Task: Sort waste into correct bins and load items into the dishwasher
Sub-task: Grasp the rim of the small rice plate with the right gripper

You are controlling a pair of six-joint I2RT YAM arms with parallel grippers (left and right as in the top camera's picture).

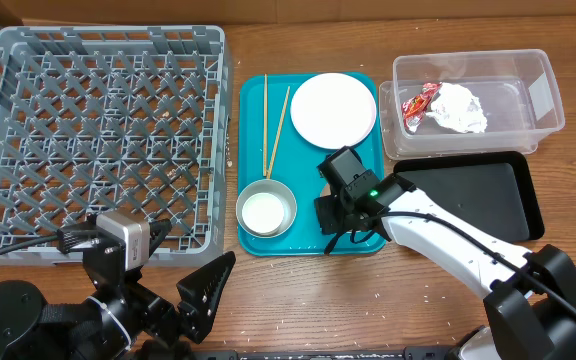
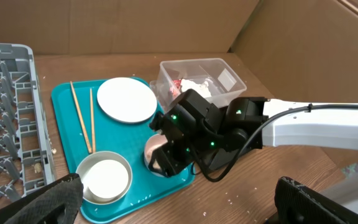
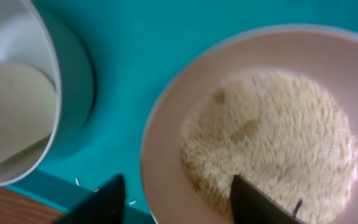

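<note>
The right tool [image 3: 180,200] is positioned low over the front right part of the teal tray [image 1: 308,160], directly above a small bowl [image 3: 160,143] of pale pink-white colour. The bowl is filled with rice [image 3: 272,143]. The fingers [image 3: 104,200] are set moderately apart: one tip is seen outside the near rim of the bowl, over the tray, and the other is seen inside the rim, over the rice. Nothing is clamped between them, and contact with the rim cannot be confirmed from the wrist view. A few loose grains [image 3: 76,181] are seen on the tray just beside the bowl. The steel bowl [image 1: 242,200] is located to the left of the small bowl, at the front left of the tray, with a white vessel [image 1: 265,212] seated in it; cup or bowl cannot be determined. The plate [image 1: 333,109] is located at the rear right of the tray, and the chopsticks [image 1: 265,125] are laid at the rear left. The red wrapper [image 1: 418,103] and the white tissue [image 1: 458,107] are contained in the clear tub [image 1: 543,95]; the black tray [image 1: 468,195] is placed just in front of it. The dish rack [image 1: 98,130] is located at the left of the bench [image 1: 298,300]. The left tool [image 2: 178,202] is held wide apart near the front edge, gripping nothing.
</note>
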